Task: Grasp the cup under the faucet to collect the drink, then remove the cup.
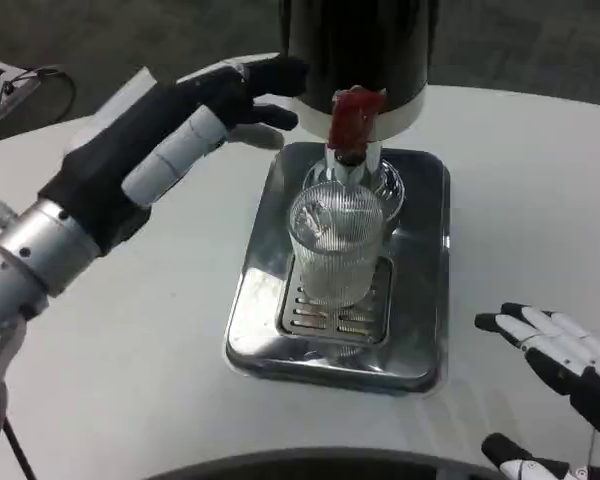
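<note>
A clear ribbed cup [338, 248] stands upright on the grate of a shiny metal drip tray [420, 300], directly beneath the red faucet lever [354, 122] of a black drink dispenser [360, 45]. My left hand [195, 120] is raised at the left of the dispenser, its dark fingertips reaching toward the dispenser body just left of the lever; it holds nothing. My right hand [560, 350] is raised above the table at the lower right, fingers spread, well apart from the tray and the cup.
The white table [130, 340] has free room left and right of the tray. A grey device with a cable [5, 85] lies at the far left beyond the table edge. A dark curved edge [310, 465] runs along the bottom.
</note>
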Controlling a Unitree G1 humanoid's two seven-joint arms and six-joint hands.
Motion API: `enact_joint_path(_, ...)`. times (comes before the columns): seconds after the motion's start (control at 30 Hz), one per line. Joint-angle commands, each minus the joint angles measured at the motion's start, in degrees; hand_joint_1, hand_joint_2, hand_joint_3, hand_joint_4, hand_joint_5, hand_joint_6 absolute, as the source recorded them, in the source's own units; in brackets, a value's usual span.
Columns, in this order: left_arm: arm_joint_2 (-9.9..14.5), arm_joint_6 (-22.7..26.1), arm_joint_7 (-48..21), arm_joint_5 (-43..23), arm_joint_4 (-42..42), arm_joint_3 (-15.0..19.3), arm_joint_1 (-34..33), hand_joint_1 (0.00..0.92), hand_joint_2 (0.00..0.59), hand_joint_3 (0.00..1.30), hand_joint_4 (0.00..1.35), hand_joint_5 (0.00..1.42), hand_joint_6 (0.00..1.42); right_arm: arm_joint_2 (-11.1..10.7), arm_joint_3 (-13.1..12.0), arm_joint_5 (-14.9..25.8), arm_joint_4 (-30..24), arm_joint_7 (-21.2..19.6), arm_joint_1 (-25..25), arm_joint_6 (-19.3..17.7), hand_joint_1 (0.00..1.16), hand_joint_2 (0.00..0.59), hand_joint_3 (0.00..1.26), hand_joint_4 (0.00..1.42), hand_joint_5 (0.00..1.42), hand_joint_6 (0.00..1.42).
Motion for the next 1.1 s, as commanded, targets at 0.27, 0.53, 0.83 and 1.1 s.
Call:
enact_joint_path(0.27,-1.49,5.11,-4.39,0.54,2.22,-2.2,-8.81,0.0,0.087,0.25,0.19,0.28,0.32,0.54,-1.82,0.4,-1.32,-0.66,2.19,-0.81,0.37,0.42,0.07,0.0,0.0,0.05)
enact_joint_path(0.53,-4.65,4.48,-5.85,2.48,8.09,-5.03,-13.25,0.0,0.087,0.25,0.18,0.28,0.31,0.72,-3.26,1.18,-1.78,-0.67,3.3,-1.34,0.37,0.419,0.07,0.0,0.0,0.05)
enact_joint_path(0.83,-7.26,4.17,-7.62,3.67,10.7,-7.47,-13.79,0.0,0.087,0.25,0.18,0.28,0.31,1.24,-3.94,1.8,-2.27,-0.71,4.35,-1.95,0.37,0.416,0.07,0.0,0.0,0.05)
enact_joint_path(1.1,-6.0,0.44,-9.41,8.53,10.74,-10.4,-12.4,0.0,0.088,0.25,0.19,0.29,0.31,2.26,-3.59,11.53,-0.06,0.9,2.07,2.87,0.35,0.398,0.07,0.0,0.0,0.06)
